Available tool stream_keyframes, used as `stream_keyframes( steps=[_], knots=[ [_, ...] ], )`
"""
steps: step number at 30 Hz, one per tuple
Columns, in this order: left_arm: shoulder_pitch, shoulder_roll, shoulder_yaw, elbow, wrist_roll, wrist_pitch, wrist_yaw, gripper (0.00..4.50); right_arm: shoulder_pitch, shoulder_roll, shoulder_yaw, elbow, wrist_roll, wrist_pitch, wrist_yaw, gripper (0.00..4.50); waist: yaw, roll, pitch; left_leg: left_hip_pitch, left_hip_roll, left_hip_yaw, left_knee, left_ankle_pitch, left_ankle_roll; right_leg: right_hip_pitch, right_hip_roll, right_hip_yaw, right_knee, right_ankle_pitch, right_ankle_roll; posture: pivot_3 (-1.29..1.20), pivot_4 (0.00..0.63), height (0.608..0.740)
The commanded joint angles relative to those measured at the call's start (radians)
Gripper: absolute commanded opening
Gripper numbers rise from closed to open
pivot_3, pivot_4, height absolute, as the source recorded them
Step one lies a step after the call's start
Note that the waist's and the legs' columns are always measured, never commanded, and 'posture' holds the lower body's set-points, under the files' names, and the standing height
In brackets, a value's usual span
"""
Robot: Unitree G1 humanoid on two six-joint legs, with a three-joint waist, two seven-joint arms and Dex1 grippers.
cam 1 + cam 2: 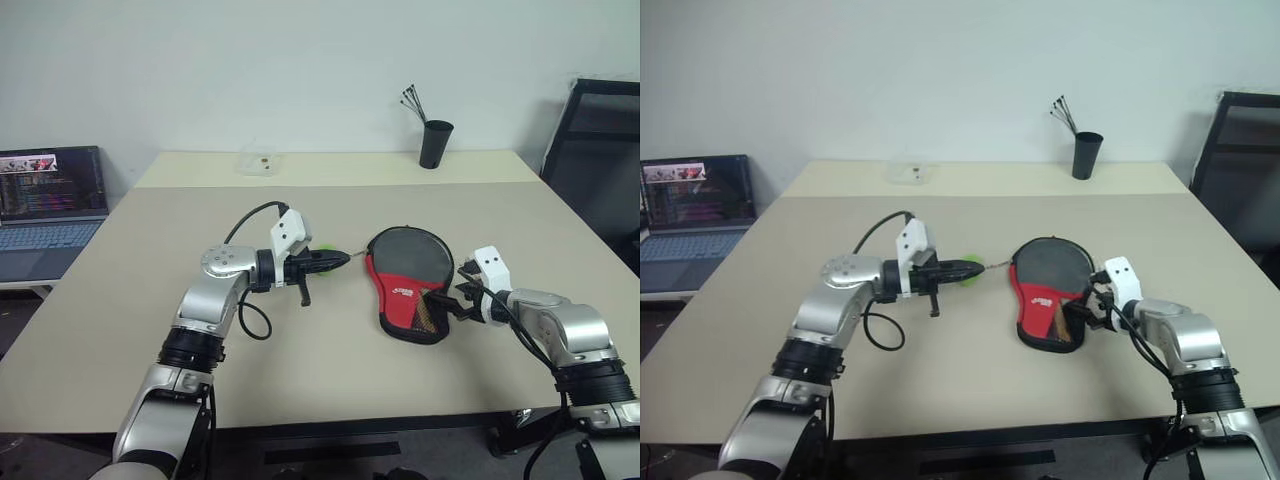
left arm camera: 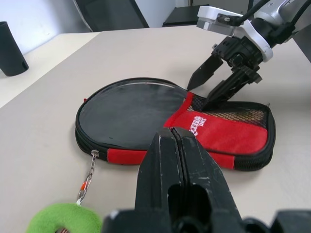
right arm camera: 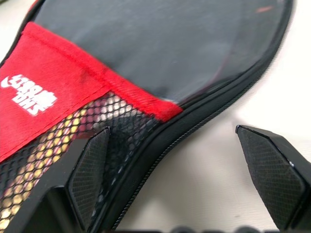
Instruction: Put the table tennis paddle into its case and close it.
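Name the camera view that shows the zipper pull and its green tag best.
The left wrist view: the zipper pull, its short chain and the green tag lie close up beside the case. Both head views show the green tag small, partly behind the left claw. The right wrist view shows the case's zipped edge.

Bench [image 1: 330, 380]: plain pale beige surface, no pattern. Case [image 1: 405, 290]: black fabric over the round end, black zip edging, red band bearing a white logo, and a black mesh section with tan and red showing through. Zip pull on the case: small silver chain with an orange link, ending in a bright green fuzzy tag [image 2: 63, 221]. Left gripper [image 1: 335, 262] and right gripper [image 1: 447, 300]: black jaws, textured on the inner pads, with white housings behind. Cup [image 1: 435, 143] near the far edge: solid black.
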Motion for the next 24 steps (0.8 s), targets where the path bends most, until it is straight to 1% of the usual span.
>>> stream_keyframes(
  steps=[1, 8, 9, 11, 14, 17, 22, 23, 24],
  knots=[
    [-0.01, 0.008, 0.005, -0.05, -0.021, 0.0, 0.008, 0.0, -0.007, 0.033, 0.046, -0.019, 0.001, 0.024, 0.034, 4.49, -0.002, 0.0, 0.0, 0.001, 0.0, 0.0, 0.0, 0.0, 0.0, 0.0, 0.0, 0.001, 0.001, 0.0, 0.0, 0.0, 0.15, 0.74],
    [-0.005, 0.014, 0.006, -0.057, -0.018, 0.002, 0.012, 0.0, -0.04, 0.097, 0.078, 0.076, -0.058, -0.009, 0.027, 4.49, -0.023, -0.003, -0.002, 0.009, 0.001, 0.002, 0.0, 0.0, 0.0, 0.001, 0.003, 0.004, 0.008, 0.0, 0.0, 0.0, 0.15, 0.74],
    [-0.002, 0.017, 0.007, -0.059, -0.018, 0.003, 0.013, 0.0, -0.044, 0.104, 0.078, 0.09, -0.066, -0.014, 0.027, 4.32, -0.028, -0.003, -0.003, 0.009, 0.001, 0.001, 0.0, 0.0, 0.0, 0.002, 0.004, 0.004, 0.009, -0.001, -0.001, 0.0, 0.15, 0.74],
    [0.006, 0.027, 0.011, -0.063, -0.017, 0.005, 0.014, 0.0, -0.048, 0.114, 0.079, 0.11, -0.078, -0.021, 0.03, 3.88, -0.033, -0.003, -0.003, 0.01, 0.002, 0.001, 0.001, 0.0, 0.0, 0.002, 0.004, 0.005, 0.01, -0.001, -0.001, 0.0, 0.15, 0.74],
    [0.018, 0.045, 0.021, -0.068, -0.019, 0.011, 0.021, 0.0, -0.058, 0.128, 0.078, 0.133, -0.085, -0.026, 0.034, 2.97, -0.034, -0.003, -0.004, 0.011, 0.003, 0.001, 0.001, 0.0, 0.0, 0.002, 0.006, 0.005, 0.01, 0.0, -0.002, 0.0, 0.15, 0.74],
    [0.049, 0.075, 0.045, -0.09, -0.037, 0.028, 0.029, 0.0, -0.066, 0.149, 0.081, 0.139, -0.085, -0.027, 0.04, 1.92, -0.034, -0.004, -0.006, 0.011, 0.003, 0.001, 0.001, 0.0, 0.0, 0.002, 0.006, 0.005, 0.011, 0.0, -0.002, 0.0, 0.15, 0.74],
    [0.122, 0.13, 0.113, -0.162, -0.121, 0.118, 0.027, 0.0, -0.088, 0.186, 0.083, 0.133, -0.082, -0.021, 0.042, 0.43, -0.042, -0.006, -0.007, 0.013, 0.004, 0.001, 0.001, 0.0, 0.0, 0.002, 0.006, 0.006, 0.011, 0.001, -0.004, 0.0, 0.15, 0.74],
    [0.149, 0.15, 0.137, -0.185, -0.152, 0.154, 0.019, 0.0, -0.096, 0.196, 0.087, 0.131, -0.081, -0.02, 0.044, 0.16, -0.045, -0.006, -0.007, 0.013, 0.004, 0.001, 0.001, 0.0, 0.0, 0.002, 0.006, 0.007, 0.011, 0.001, -0.004, 0.0, 0.15, 0.74],
    [0.166, 0.165, 0.152, -0.202, -0.173, 0.179, 0.014, 0.0, -0.102, 0.202, 0.088, 0.129, -0.081, -0.02, 0.046, 0.03, -0.049, -0.006, -0.007, 0.013, 0.005, 0.001, 0.001, 0.0, 0.0, 0.002, 0.006, 0.007, 0.011, 0.001, -0.004, 0.0, 0.15, 0.74]
  ],
)
